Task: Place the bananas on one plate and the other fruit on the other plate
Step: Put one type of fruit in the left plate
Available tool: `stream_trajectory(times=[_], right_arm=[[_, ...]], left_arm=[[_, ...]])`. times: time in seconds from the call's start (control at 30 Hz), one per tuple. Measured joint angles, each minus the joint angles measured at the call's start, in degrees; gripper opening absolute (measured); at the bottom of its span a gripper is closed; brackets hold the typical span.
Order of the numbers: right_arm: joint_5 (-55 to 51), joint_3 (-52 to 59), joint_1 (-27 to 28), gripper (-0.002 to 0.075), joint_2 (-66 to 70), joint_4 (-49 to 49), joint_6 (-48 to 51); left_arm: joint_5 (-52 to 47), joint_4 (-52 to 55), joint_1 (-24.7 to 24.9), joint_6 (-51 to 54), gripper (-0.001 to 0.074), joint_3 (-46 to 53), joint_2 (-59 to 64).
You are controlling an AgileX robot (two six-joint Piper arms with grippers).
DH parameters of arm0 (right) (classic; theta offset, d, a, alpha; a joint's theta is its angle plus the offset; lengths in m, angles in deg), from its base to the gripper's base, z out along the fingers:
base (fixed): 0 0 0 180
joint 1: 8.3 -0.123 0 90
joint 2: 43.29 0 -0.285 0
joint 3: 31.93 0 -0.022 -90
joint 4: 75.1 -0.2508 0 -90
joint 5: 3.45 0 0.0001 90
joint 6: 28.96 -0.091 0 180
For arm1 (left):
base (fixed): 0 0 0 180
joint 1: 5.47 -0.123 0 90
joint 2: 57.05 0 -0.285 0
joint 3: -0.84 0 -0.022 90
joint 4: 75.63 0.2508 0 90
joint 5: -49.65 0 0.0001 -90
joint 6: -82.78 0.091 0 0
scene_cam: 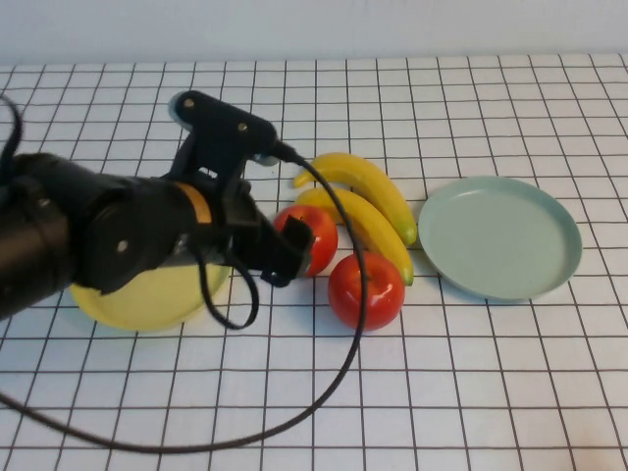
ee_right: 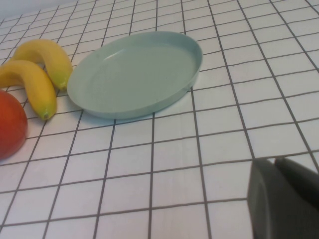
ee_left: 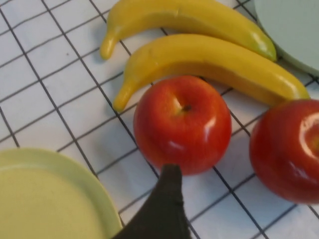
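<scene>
Two red apples lie side by side, one (scene_cam: 316,235) right at my left gripper (scene_cam: 294,247) and the other (scene_cam: 365,289) nearer the front. Two yellow bananas (scene_cam: 368,184) (scene_cam: 378,234) lie just behind them. My left gripper is open and holds nothing. One of its fingers (ee_left: 167,199) stands beside the back apple. The pale yellow plate (scene_cam: 147,299) sits partly under my left arm. The blue-green plate (scene_cam: 500,235) lies empty on the right. My right gripper (ee_right: 275,162) is shut, low over the table in front of that plate (ee_right: 134,74).
A white cloth with a black grid (scene_cam: 461,392) covers the table. A black cable (scene_cam: 343,324) loops from the left arm over the front of the table. The left arm's bulk hides the middle left part of the scene.
</scene>
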Motion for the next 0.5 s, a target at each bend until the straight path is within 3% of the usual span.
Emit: stream_trajectory(times=[0.5], right_arm=[[0.0,0.0,0.0,-0.0015,0.0,0.0,0.0]], left_arm=[[1.3,5.7,0.1,0.0,0.0668,-17.9,21.6]])
